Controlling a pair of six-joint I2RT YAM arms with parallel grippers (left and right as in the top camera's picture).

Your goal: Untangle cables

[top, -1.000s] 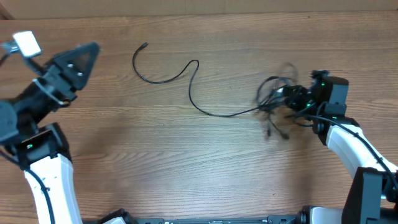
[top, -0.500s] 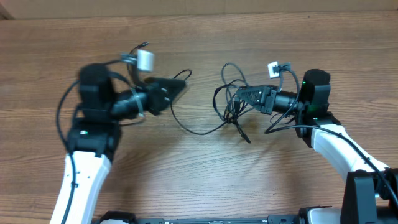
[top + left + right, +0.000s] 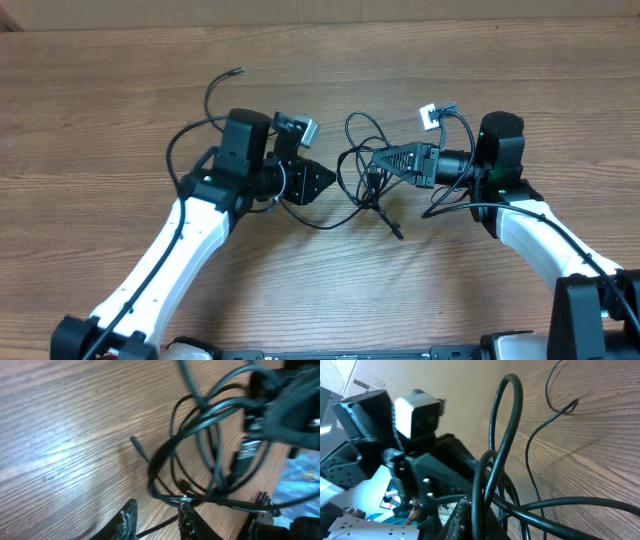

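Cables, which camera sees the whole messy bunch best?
Overhead. It shows the whole tangle of cables, even the part trailing left. The left wrist view shows loops close but blurry; the right wrist view shows only a few loops up close.

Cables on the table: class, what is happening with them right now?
The right gripper is shut on the tangled cables, holding the knot near the middle of the wooden table. The left gripper, jaws apart, sits just beside the tangle, gripping nothing yet. One strand runs off past the left arm.
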